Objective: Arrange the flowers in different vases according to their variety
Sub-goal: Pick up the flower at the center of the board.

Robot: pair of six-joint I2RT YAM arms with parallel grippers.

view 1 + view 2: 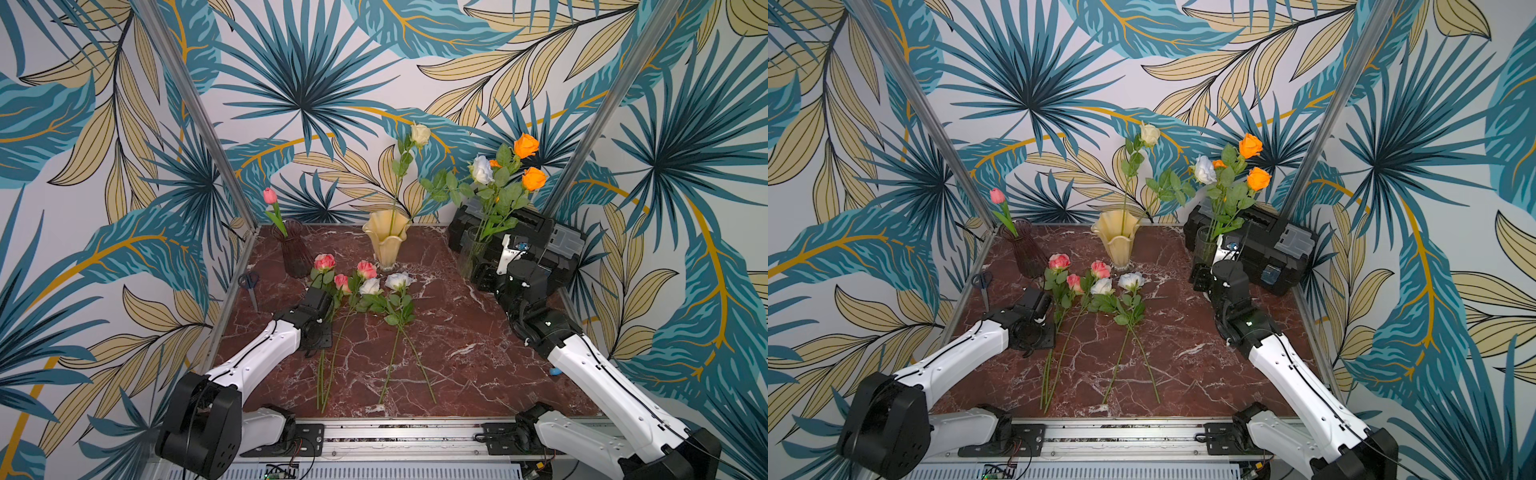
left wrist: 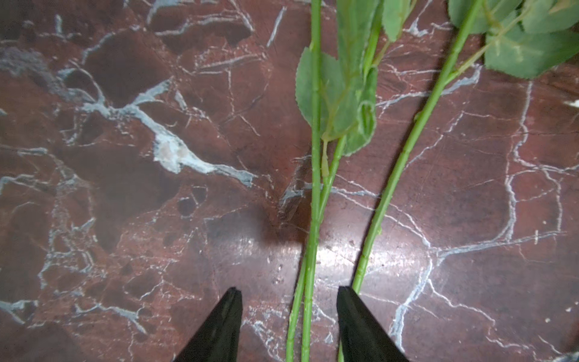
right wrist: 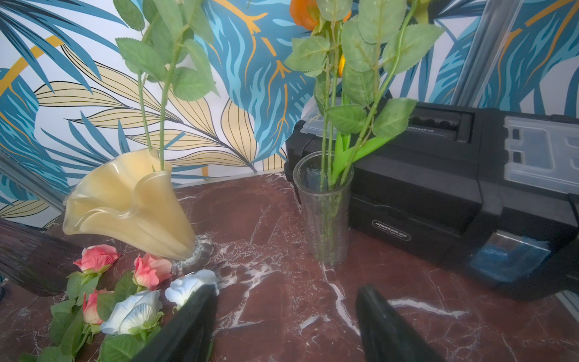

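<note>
Three pink roses (image 1: 324, 262) and two white roses (image 1: 398, 281) lie on the marble table. My left gripper (image 2: 289, 290) is open low over the pink ones. Two of their stems (image 2: 315, 188) run between its fingers untouched, and a third stem (image 2: 407, 150) passes just outside one finger. The dark purple vase (image 1: 296, 249) holds a pink bud (image 1: 270, 195). Two white roses (image 1: 420, 134) stand in the cream ruffled vase (image 1: 386, 239). Orange roses (image 1: 525, 145) fill the clear vase (image 3: 324, 213). My right gripper (image 3: 287, 287) is open and empty in front of that vase.
A black toolbox (image 1: 540, 237) fills the back right corner behind the clear vase. Scissors (image 1: 249, 282) lie by the table's left edge. Slanted metal posts (image 1: 199, 112) frame the back corners, and a rail (image 1: 395, 434) runs along the front.
</note>
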